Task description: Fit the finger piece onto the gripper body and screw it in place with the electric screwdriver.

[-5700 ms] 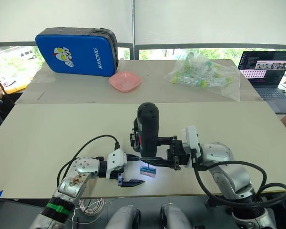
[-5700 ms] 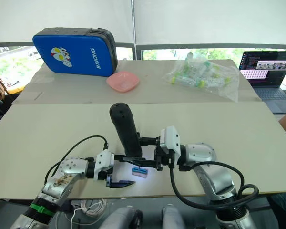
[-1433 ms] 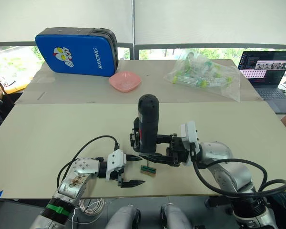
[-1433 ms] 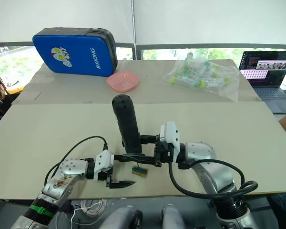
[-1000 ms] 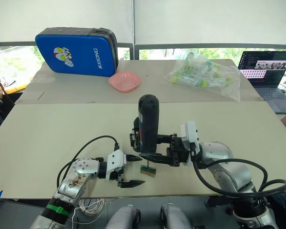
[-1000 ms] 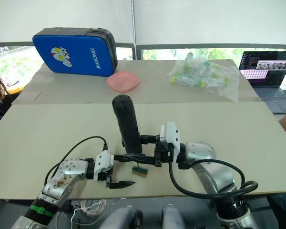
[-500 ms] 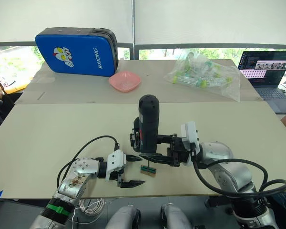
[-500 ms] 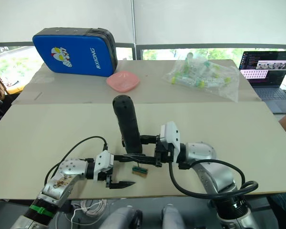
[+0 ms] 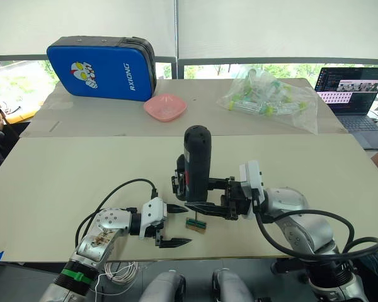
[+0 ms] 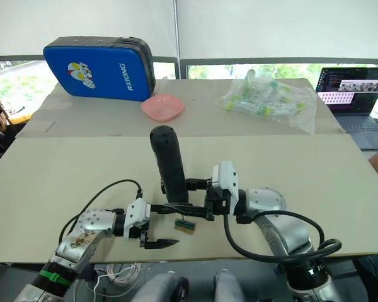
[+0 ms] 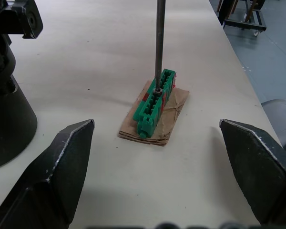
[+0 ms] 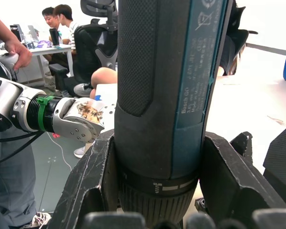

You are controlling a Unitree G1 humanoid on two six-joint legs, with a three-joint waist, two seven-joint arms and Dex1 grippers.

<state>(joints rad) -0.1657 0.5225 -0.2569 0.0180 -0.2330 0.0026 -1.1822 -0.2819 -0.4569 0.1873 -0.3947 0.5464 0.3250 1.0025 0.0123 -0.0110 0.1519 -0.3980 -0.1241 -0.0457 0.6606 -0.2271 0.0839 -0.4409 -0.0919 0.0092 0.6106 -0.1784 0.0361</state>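
Shows, at the far side of the beige table (image 9: 63, 182), a clear crinkled plastic bag (image 9: 271, 100) stuffed with small tubes capped in green and yellow, a shallow pink plastic bowl (image 9: 166, 106) whose inside is empty, and a closed blue zip case (image 9: 101, 68) printed with a cartoon figure. Shows an open laptop (image 9: 353, 94) at the far right edge. Nearer, finds the thick black electric screwdriver (image 9: 196, 160) standing upright, rounded end up, clamped low on its barrel by the right gripper (image 9: 188, 196), the two black fingers pressed against either side of it. Follows the thin metal bit (image 11: 159, 43) straight down to a small green ridged plastic block (image 11: 154, 102), tip touching the block's top. Places that block on a scrap of brown cardboard (image 11: 174, 107) lying flat on the table. Puts the left gripper (image 9: 176, 223) just beside, low over the table, spread wide and holding nothing, pointing toward the block so that in the left wrist view one finger stands on each side of block and bit, both well apart from them.
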